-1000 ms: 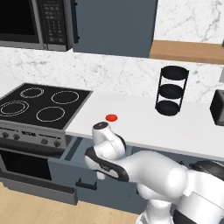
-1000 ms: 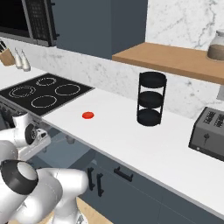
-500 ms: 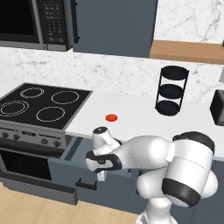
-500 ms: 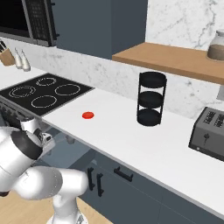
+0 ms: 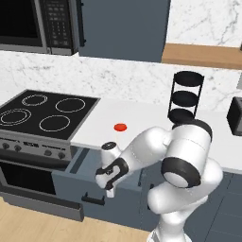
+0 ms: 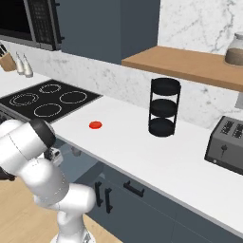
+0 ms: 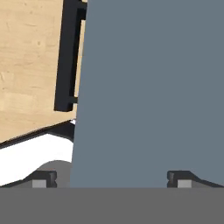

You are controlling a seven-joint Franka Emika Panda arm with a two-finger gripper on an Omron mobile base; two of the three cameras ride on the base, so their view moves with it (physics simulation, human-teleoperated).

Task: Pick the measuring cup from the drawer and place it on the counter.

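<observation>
The gripper [image 5: 109, 189] hangs low against the pulled-out drawer [image 5: 71, 182], fingers spread wide across its front panel. Its dark bar handle [image 7: 68, 57] lies just beside; whether a fingertip touches it is hard to tell.

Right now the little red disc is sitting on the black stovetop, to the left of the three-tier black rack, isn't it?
Not quite: the red disc lies on the white counter, beside the stovetop, not on it. It is indeed left of the black rack, as the left base view shows.

White counter [image 5: 142, 124] runs right from the black stovetop [image 5: 42, 113]. On it: flat red disc [image 5: 120, 127] near the front edge, black 3-tier rack [image 6: 163, 107] toward the wall, dark toaster [image 6: 228, 145] further right, well apart.
</observation>
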